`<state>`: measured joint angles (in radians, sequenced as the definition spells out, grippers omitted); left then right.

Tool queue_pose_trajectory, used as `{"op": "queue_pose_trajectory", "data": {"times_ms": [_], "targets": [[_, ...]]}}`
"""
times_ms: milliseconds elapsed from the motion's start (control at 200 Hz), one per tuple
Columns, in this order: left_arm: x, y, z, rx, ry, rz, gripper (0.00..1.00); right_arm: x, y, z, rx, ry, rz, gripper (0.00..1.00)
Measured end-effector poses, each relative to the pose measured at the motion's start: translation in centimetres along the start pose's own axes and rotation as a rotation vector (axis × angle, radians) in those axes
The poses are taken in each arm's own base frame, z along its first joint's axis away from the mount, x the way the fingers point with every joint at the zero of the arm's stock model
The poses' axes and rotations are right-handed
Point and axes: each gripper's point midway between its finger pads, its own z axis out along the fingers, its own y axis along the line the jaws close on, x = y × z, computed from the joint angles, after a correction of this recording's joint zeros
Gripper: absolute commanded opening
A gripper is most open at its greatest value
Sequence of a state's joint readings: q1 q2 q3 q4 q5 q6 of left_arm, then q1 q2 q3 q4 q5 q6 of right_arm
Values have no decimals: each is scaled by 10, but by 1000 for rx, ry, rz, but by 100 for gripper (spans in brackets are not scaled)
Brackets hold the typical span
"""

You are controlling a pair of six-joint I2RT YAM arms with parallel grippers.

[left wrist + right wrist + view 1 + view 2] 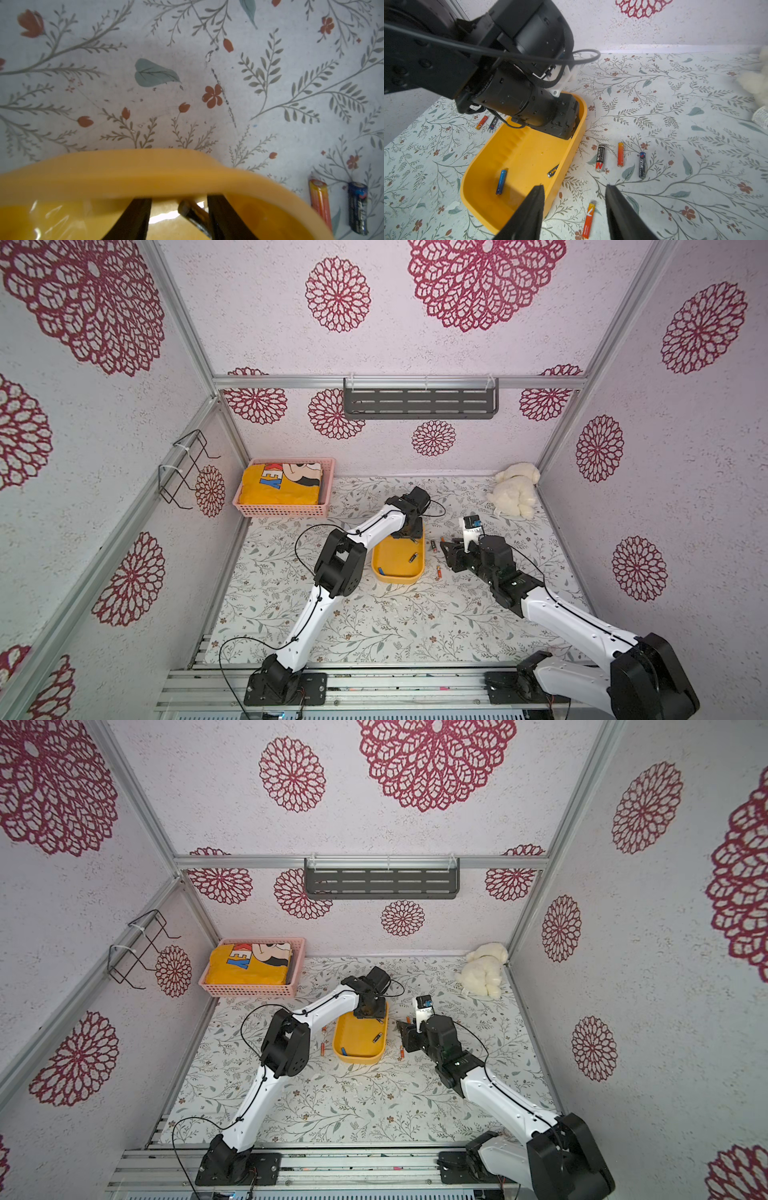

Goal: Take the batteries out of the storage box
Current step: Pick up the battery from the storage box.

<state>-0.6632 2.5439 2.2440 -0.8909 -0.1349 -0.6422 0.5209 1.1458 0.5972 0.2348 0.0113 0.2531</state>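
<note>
The yellow storage box [400,572] [527,149] lies mid-table. My left gripper [178,202] reaches down into its far end, open, with a black battery [193,214] between the fingers, leaning on one finger. A blue battery [501,181] and a black battery [553,170] lie loose in the box. My right gripper [574,187] [451,551] hovers open just right of the box, over an orange battery [588,220] on the table. Three more batteries [620,154] lie right of the box. Two batteries [323,1040] lie left of it.
A pink basket [286,512] with yellow cloth stands at the back left. A white plush toy [515,489] sits in the back right corner. A grey shelf [419,398] hangs on the back wall, a wire rack [183,468] on the left wall.
</note>
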Motion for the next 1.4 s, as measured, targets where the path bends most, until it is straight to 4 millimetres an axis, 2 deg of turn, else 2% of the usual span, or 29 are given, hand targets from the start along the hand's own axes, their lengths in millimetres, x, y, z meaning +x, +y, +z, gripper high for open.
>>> {"op": "queue_pose_trajectory", "data": {"times_ms": [300, 510, 635, 1001, 1071, 1146, 1221, 1401], "targets": [[7, 0, 0, -23, 13, 25, 41, -1, -3, 0, 19, -5, 0, 54], [20, 2, -7, -32, 30, 38, 51, 1, -4, 2, 20, 2, -1, 54], [29, 4, -12, -21, 56, 32, 51, 3, -4, 5, 21, 6, -1, 54], [31, -13, -12, 74, 73, -1, 46, 0, -3, 5, 17, -5, -10, 55], [31, -14, -12, 79, 74, -1, 41, 0, -3, 5, 17, -7, -10, 55], [30, -16, -11, 82, 73, 0, 30, -1, -3, 4, 16, -11, -15, 55], [29, -16, -9, 81, 73, 2, 27, -3, -2, 3, 14, -18, -18, 55], [29, -14, -8, 67, 72, 7, 3, -7, -2, 1, 12, -30, -25, 56]]}}
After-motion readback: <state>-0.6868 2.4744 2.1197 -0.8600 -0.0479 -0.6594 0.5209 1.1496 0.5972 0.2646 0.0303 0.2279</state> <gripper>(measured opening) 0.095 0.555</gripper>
